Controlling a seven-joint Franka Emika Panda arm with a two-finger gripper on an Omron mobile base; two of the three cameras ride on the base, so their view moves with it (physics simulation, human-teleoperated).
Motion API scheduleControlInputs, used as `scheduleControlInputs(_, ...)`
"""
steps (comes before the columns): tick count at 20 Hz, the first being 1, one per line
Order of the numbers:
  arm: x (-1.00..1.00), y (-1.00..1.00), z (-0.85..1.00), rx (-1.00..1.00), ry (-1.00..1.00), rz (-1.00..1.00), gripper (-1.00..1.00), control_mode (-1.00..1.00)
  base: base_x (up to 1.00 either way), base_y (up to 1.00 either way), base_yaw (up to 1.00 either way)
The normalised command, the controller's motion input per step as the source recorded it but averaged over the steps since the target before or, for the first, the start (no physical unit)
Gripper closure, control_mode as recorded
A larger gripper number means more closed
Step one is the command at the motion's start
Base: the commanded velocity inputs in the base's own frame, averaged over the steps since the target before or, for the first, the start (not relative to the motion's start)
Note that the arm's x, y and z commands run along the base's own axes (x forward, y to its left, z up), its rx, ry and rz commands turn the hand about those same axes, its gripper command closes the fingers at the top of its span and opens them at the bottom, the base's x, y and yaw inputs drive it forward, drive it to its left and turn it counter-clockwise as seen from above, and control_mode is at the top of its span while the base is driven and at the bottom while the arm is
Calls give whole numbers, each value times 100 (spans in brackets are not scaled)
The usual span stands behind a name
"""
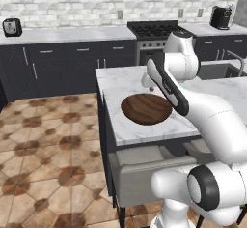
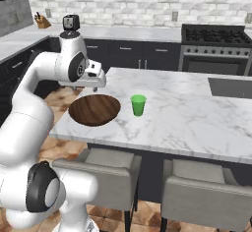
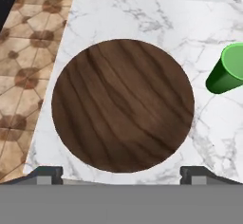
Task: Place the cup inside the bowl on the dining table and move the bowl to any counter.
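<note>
Our claw (image 3: 121,173) hovers open and empty above the bowl (image 3: 123,105). The cup (image 2: 138,104) stands upright on the bench (image 2: 187,113) just beside the bowl, not inside it. We risk lifting the bowl without it, or tipping the narrow cup when reaching over.

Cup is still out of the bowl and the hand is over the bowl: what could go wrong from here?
1. The cup stands upright on the table, beside the bowl. The open hand is centred on the bowl instead, so closing here would likely miss the cup.
2. The cup is narrow; a sideways approach might tip it.
3. The bowl sits near the table's corner, so a nudge could push it off.
</note>
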Motion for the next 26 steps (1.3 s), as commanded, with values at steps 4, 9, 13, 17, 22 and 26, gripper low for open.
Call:
scheduleControlInputs(4,41,-30,0,0,0,0,-100,-100,0,0,0)
scheduleControlInputs(9,37,-31,0,0,0,0,-100,-100,0,0,0)
scheduleControlInputs(13,33,-30,0,0,0,0,-100,-100,0,0,0)
scheduleControlInputs(17,27,-28,0,0,0,0,-100,-100,0,0,0)
scheduleControlInputs(22,27,-30,-1,0,0,0,-100,-100,0,0,0)
scheduleControlInputs(26,29,-34,-4,0,0,0,-100,-100,0,0,0)
